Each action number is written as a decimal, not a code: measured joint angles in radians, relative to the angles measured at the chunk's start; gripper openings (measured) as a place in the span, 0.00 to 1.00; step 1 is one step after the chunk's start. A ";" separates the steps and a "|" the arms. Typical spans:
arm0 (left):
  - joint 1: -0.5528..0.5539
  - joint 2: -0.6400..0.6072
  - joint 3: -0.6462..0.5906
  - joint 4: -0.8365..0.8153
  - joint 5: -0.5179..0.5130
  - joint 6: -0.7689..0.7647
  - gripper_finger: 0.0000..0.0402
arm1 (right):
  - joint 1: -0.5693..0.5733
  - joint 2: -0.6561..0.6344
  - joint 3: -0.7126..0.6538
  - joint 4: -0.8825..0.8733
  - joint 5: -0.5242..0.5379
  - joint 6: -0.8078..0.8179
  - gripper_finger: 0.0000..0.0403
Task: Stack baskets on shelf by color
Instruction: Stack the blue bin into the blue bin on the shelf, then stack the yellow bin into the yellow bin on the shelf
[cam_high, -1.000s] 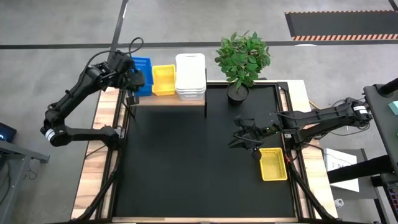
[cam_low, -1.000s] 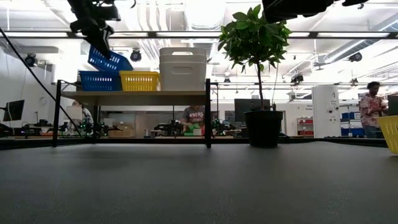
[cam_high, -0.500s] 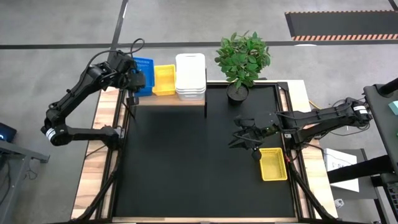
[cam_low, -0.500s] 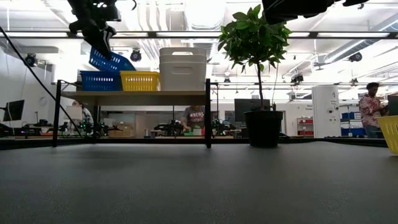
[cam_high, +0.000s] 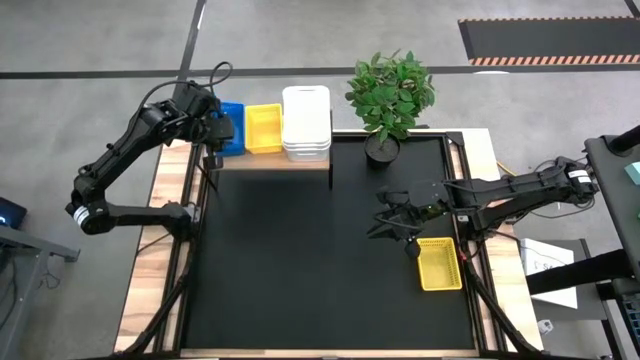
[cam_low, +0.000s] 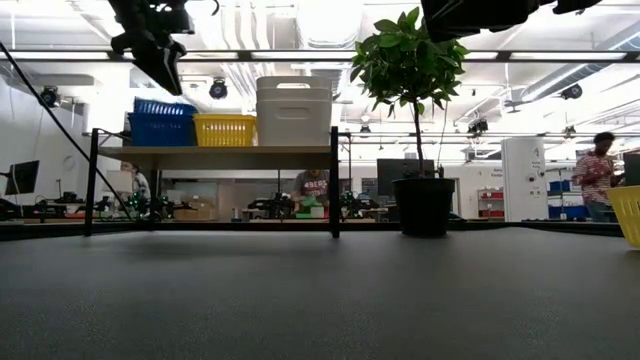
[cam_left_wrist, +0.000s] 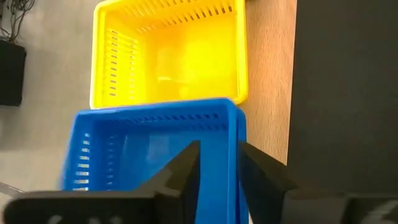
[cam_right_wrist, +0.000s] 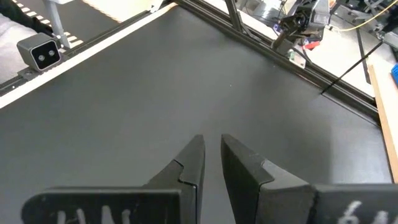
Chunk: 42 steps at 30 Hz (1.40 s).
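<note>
Left tool (cam_left_wrist: 217, 165), fingers narrowly parted astride the near wall of the blue basket (cam_left_wrist: 155, 149), which sits level on the shelf (cam_high: 275, 160) beside the yellow basket (cam_left_wrist: 168, 53). Good practice: lift straight up. Right tool (cam_right_wrist: 211, 155), narrow and empty, hangs near the yellow basket on the table (cam_high: 439, 263).

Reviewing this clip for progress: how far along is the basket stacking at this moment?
Done: the white stack and the blue stack sit level on the shelf, beside a yellow basket. In hand: nothing; the left gripper straddles the top blue basket's rim, the right gripper hangs empty over the table. Left: one yellow basket on the table near the right gripper.
</note>
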 joint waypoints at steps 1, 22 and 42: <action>0.000 -0.001 0.000 0.000 -0.001 0.000 0.23 | 0.000 0.000 0.000 0.000 0.000 0.000 0.11; 0.000 0.174 -0.011 0.060 -0.097 -0.186 0.27 | 0.000 0.000 0.000 -0.003 0.000 0.014 0.11; -0.001 0.159 -0.002 -0.025 -0.089 -0.150 0.05 | 0.000 0.000 0.000 -0.005 0.000 0.012 0.11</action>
